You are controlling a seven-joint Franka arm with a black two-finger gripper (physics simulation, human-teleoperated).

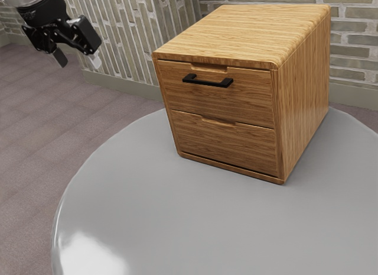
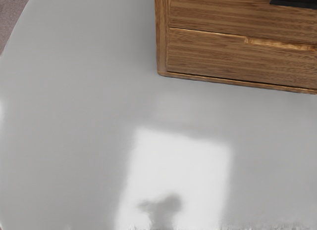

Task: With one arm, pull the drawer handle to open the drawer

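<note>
Blk handle (image 1: pixel 207 81) horiz., long axis across top drawer (image 1: pixel 236 103) front.

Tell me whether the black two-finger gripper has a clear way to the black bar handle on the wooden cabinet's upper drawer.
Probably yes: the black two-finger gripper hangs open at the exterior view's upper left, and nothing stands between it and the black bar handle.

The arm (image 1: pixel 36 13) is seen entering at the exterior view's upper left corner, with its black end section shown. The tool (image 1: pixel 77 60) is carried at its end, angled downward and toward the exterior view's right. Its two fingers (image 1: pixel 59 57) are spread well apart, and nothing is gripped or touched between them.
</note>
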